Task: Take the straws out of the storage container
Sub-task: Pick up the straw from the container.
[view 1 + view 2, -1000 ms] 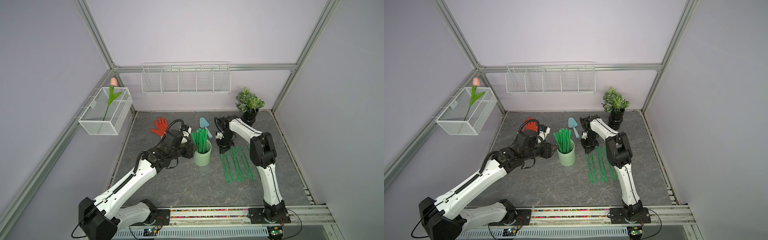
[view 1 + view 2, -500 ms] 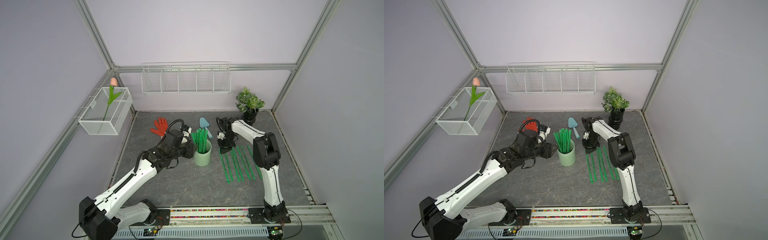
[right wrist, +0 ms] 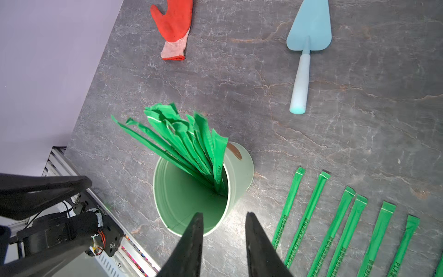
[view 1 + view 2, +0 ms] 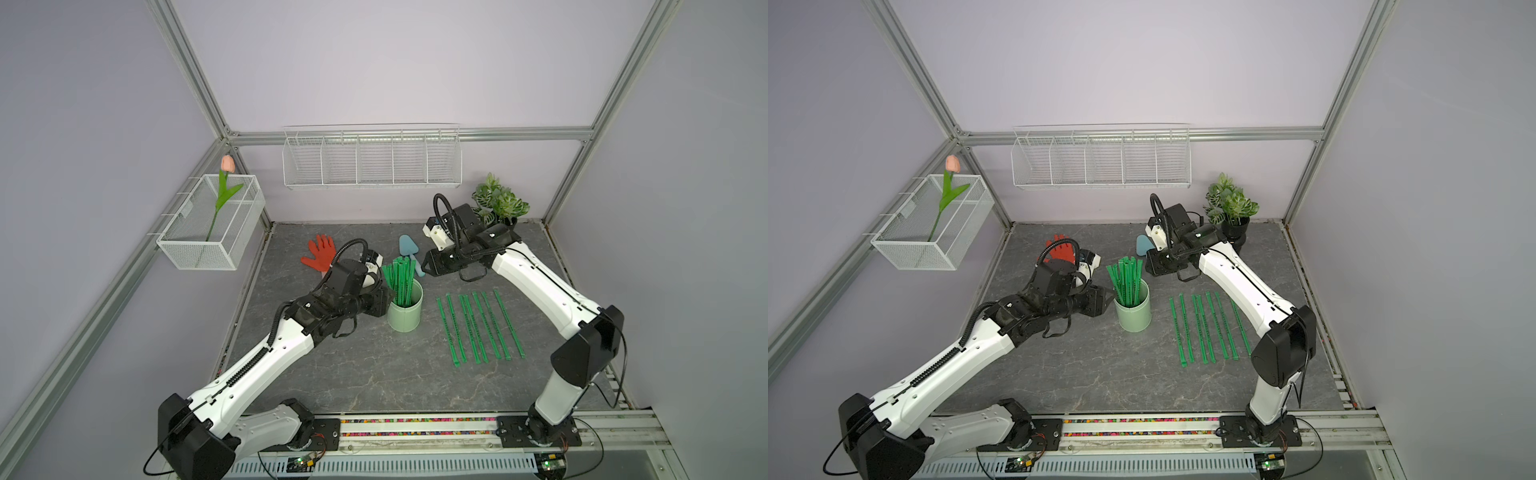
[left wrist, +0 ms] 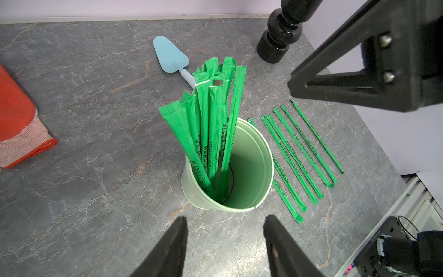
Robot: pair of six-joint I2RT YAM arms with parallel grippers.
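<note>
The storage container (image 4: 405,318) (image 4: 1133,318) is a pale mint cup standing mid-table. A bundle of green straws (image 4: 401,278) (image 4: 1127,280) (image 5: 211,124) (image 3: 189,141) leans in it toward the left arm's side. Several more straws (image 4: 478,328) (image 4: 1208,328) (image 5: 299,153) (image 3: 335,227) lie in a row on the table to the cup's right. My left gripper (image 4: 390,297) (image 5: 225,217) hovers raised on the cup's left side, open and empty. Behind the cup and to its right, my right gripper (image 4: 424,267) (image 3: 224,214) hovers raised, open with nothing between its fingers.
A red glove (image 4: 320,253) and a blue trowel (image 4: 409,247) lie behind the cup. A potted plant (image 4: 498,203) stands in the back right corner. A wire basket (image 4: 372,158) hangs on the back wall, and a mesh basket with a tulip (image 4: 212,224) hangs on the left wall.
My right gripper has risen from the far ends of the laid-out straws and drawn back toward the cup, its jaws parting. The left arm has stayed still.
</note>
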